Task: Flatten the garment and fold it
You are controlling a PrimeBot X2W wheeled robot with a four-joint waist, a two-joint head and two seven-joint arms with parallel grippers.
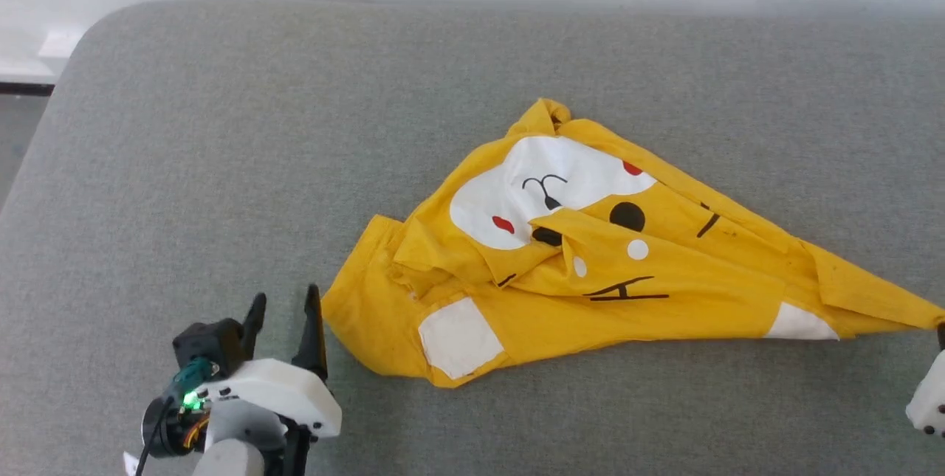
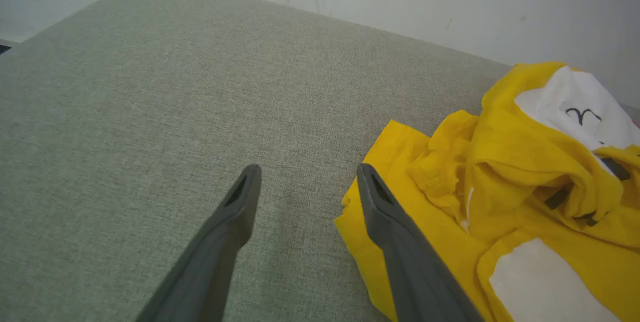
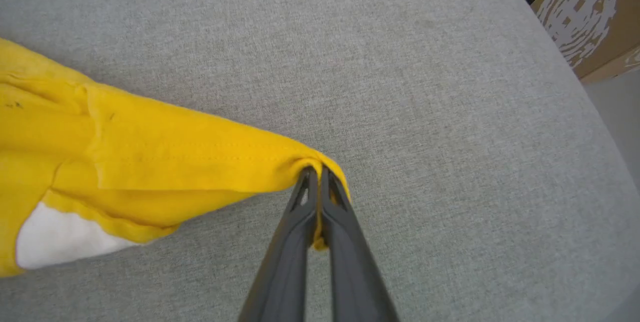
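Right claw [image 3: 316, 174] of mine is pinched tight on a yellow corner of the garment [image 1: 664, 269], which lies crumpled right of the middle of the grey surface [image 1: 221, 129], stretched toward its right edge. Left claw [image 1: 285, 300] stands wide, just beside the garment's left end.

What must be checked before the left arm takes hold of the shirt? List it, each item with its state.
1. Right gripper shut on a corner of the garment: ok.
2. Left gripper open: ok.
3. Cloth between the left gripper's jaws: not ok; the yellow edge lies beside one of them, with bare cushion between.
4. Garment flat: not ok; bunched and folded over itself.
5. Which part the right gripper holds, hem or sleeve: cannot tell.
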